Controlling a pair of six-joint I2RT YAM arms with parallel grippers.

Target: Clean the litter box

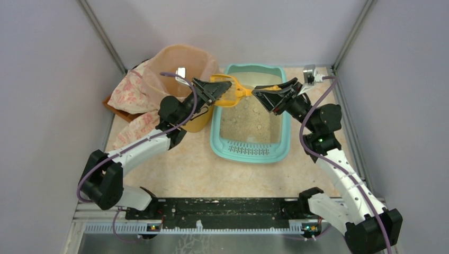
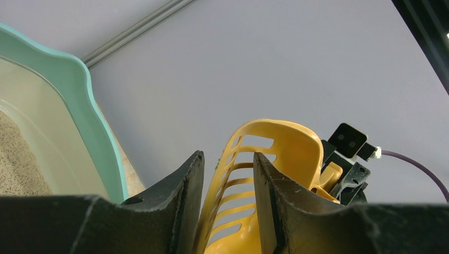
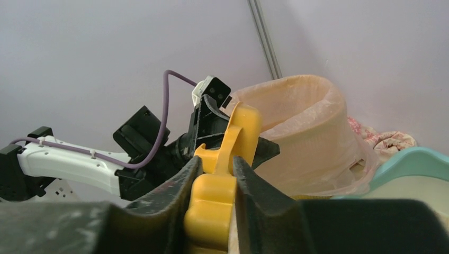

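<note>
The teal litter box [image 1: 249,153] holds beige litter, with its slotted grille at the near end. A yellow slotted scoop [image 1: 236,90] hangs above its far left part, between both grippers. My right gripper [image 1: 257,91] is shut on the scoop's handle [image 3: 212,206]. My left gripper [image 1: 225,91] straddles the side wall of the scoop's head [image 2: 286,143]. Its jaws stand apart, with a gap between the wall and one finger. In the left wrist view the left gripper [image 2: 227,156] has the box rim [image 2: 79,90] to its left. In the right wrist view the right gripper [image 3: 214,159] is in the foreground.
A round yellow bin with a peach bag liner [image 1: 180,61] stands left of the box and also shows in the right wrist view [image 3: 307,132]. A floral cloth [image 1: 132,92] lies over a brown tray beside it. Grey walls enclose the table.
</note>
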